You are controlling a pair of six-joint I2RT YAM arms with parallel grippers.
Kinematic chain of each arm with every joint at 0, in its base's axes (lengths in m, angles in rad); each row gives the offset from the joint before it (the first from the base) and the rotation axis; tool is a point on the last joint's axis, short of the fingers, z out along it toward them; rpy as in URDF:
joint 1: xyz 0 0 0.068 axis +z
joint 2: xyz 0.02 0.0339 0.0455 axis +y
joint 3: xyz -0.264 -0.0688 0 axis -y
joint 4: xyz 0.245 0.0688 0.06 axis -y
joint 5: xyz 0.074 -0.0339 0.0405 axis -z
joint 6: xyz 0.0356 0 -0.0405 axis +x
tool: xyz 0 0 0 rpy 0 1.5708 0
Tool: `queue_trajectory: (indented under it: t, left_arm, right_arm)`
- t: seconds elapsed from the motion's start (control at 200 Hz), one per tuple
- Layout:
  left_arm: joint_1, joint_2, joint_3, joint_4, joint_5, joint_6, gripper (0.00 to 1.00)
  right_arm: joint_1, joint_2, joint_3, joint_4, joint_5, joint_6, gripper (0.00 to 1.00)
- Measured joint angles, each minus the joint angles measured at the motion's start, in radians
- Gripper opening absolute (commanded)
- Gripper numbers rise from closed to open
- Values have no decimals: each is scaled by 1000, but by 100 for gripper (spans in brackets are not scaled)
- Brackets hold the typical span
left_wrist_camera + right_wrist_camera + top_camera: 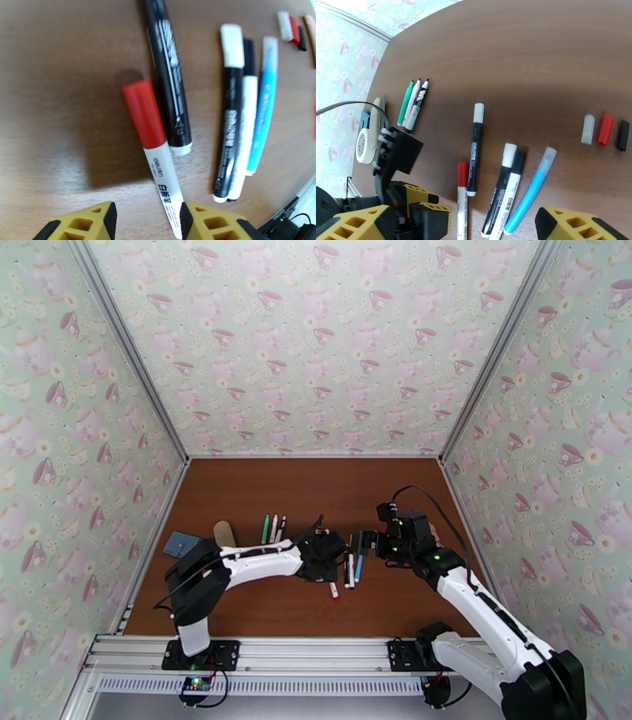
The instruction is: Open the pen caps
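Where the left gripper (148,215) hangs: low over the near half of the brown wooden tabletop (253,493), yellow jaws parted either side of a barrel end, nothing clamped.
Between those jaws: the red-capped white marker pen (152,130), lying flat on the wood.
Right gripper (365,544): spread wide, holding nothing, just right of the left one.
Capped pens, five: the red-capped one, a long black marker with a pale cap (168,79), a black pen with a white cap (230,106), a white pen with a black cap (248,118) and a light blue pen with a clear cap (264,102), lying side by side.
Uncapped pens, three: green pen (405,103), white pen (412,104), black-and-white pen (418,105), touching in a row nearer the left edge.
Loose caps, three: whitish cap (587,129), red cap (605,129), black cap (622,135), in a row, well apart from the blue pen.
Writing: "deli" and Chinese characters on the red-capped barrel; other prints too blurred to read.
Open room: bare wood from the pens to the far edge.
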Motion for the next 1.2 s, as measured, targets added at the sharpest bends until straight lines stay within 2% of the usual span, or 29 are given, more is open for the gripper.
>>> queue_trajectory:
  t: [0.476,0.911,1.197]
  left_arm:
    - [1,41,15,29,31,-10,50]
    - [79,31,-16,13,50,46,36]
    - [94,27,-18,-44,43,81,29]
  right_arm:
    - [0,-6,-22,-23,12,0,100]
    - [0,6,-22,-23,14,0,100]
    - [0,19,-22,-23,14,0,100]
